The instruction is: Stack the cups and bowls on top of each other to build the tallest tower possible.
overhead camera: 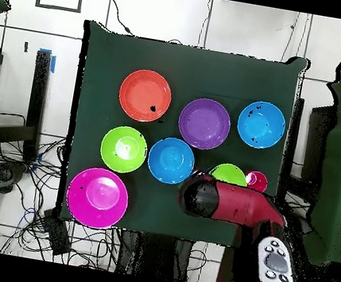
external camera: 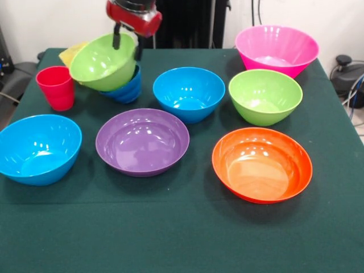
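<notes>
Lime green and tilted toward the camera, one bowl (external camera: 102, 61) sits in the dark blue bowl (external camera: 126, 88) at the table's far left in the front view, with the gripper (external camera: 126, 44) open at its far rim: one finger (external camera: 116, 37) inside the bowl, the other behind the wall. The yellow cup (external camera: 71, 55) shows just behind this pair, partly hidden, and the red cup (external camera: 56, 87) stands upright just beside them. In the middle row stand a light blue bowl (external camera: 189, 92) and the second green bowl (external camera: 265, 95), close together but apart; the pink bowl (external camera: 276, 49) is behind the green one at the far right corner. Nearer the camera, the other blue bowl (external camera: 38, 148), the purple bowl (external camera: 142, 141) and the orange bowl (external camera: 262, 164) form a row on the green cloth (external camera: 170, 239). From overhead the red arm (overhead camera: 232, 204) covers part of the tilted bowl (overhead camera: 229, 173).
</notes>
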`<action>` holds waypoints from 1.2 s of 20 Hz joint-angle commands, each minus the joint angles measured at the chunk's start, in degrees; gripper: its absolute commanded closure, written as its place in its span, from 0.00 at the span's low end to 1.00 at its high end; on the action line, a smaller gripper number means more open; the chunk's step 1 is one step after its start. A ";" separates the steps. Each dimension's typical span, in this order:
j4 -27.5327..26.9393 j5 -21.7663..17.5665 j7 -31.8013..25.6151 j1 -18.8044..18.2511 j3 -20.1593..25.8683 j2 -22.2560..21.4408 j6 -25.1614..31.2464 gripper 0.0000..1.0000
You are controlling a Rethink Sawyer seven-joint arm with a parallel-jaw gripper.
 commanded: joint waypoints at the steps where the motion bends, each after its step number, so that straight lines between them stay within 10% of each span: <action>1: 10.61 -2.69 -2.44 -5.28 4.81 -5.62 -5.73 0.00; 8: 20.23 -4.78 -8.21 -15.15 7.09 -15.31 -5.81 0.00; 11: 25.38 -1.51 -10.07 -14.81 5.86 -25.08 -0.21 0.00; 20: 31.08 0.55 -14.99 -19.97 6.80 -34.65 4.49 0.00; 24: 36.78 4.24 -27.00 -27.15 6.32 -44.94 6.86 0.00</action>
